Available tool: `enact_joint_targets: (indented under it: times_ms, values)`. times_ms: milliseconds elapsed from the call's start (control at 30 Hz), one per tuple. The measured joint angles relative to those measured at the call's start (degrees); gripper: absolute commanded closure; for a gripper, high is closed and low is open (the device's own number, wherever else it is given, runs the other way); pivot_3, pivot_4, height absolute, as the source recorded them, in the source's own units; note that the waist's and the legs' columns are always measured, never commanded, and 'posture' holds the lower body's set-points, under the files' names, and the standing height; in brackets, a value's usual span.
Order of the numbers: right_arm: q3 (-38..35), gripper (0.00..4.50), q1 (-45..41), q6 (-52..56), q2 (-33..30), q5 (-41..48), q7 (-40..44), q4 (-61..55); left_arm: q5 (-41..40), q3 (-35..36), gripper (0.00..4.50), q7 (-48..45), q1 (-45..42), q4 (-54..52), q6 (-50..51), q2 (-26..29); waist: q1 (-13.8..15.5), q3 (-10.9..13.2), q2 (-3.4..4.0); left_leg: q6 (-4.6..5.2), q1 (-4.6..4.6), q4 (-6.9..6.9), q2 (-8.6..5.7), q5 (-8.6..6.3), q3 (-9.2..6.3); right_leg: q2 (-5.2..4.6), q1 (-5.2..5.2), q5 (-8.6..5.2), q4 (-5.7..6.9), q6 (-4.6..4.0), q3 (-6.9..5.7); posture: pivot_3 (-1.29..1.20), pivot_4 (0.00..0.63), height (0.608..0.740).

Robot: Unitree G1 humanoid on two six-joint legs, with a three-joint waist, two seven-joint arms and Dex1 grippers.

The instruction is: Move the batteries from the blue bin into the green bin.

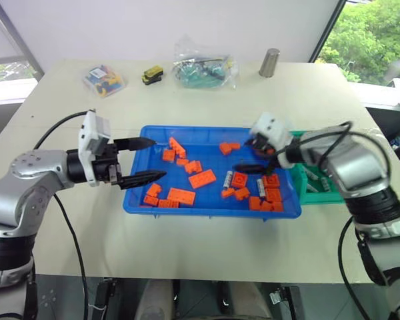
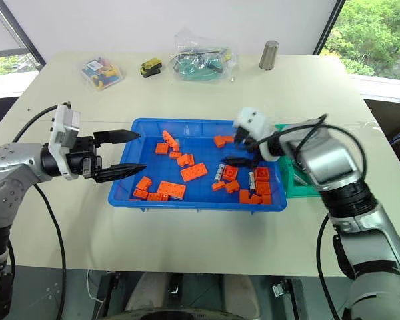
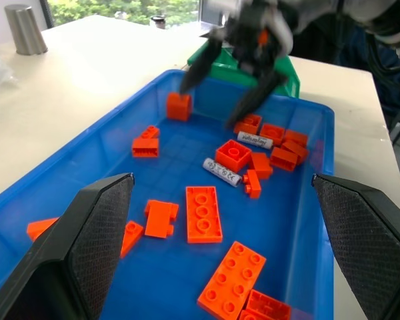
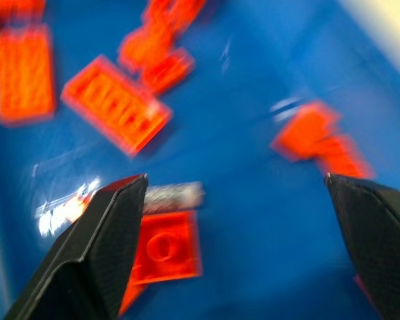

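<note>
Two batteries [image 3: 222, 171] are visible among the orange bricks [image 1: 202, 178] in the right half of the blue bin [image 1: 212, 209]; whether others lie under the bricks cannot be told. In the head views one lies beside a square brick near the bin's middle right, its long axis running roughly from 1 to 7 o'clock; the second [image 1: 261, 186] stands nearly 12 to 6 o'clock, closer to the green bin [image 1: 312, 197]. The right gripper [image 1: 257, 155] hangs with jaws spread wide and nothing between them, directly over this cluster, the nearer battery lying at about 7 o'clock from its fingertips. In the right wrist view a battery [image 4: 174, 195] sits just beside one finger, off centre of the gap. The left gripper [image 1: 141, 160] is likewise open and empty, at the bin's 9 o'clock edge, well apart from both batteries. Judgement: the right arm is the nearer, and must centre over a battery with its jaws across the long axis.
</note>
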Motion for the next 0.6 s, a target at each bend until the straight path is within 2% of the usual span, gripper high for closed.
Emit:
enact_joint_targets:
  times_ms: [167,600]
  values:
    - [3.75,0.03,0.01,-3.21,1.29,-3.16,-0.43,1.35,-0.01,-0.04,0.00,1.58,0.13,-0.35,0.00,-0.39,-0.08,0.00,0.00,0.00,0.00,0.04,0.01,0.00,-0.01,0.02,0.00,0.02,0.04,0.04,0.00,0.00,0.150,0.739]
    - [4.91,0.03,-0.48,-8.47,2.09,-7.81,1.57,4.17,-0.09,0.01,0.00,2.64,0.41,-0.65,-0.03,-0.38,0.00,0.00,-0.01,0.00,0.00,0.04,0.01,0.00,-0.02,0.02,0.01,0.02,0.04,0.04,-0.01,0.00,0.150,0.739]
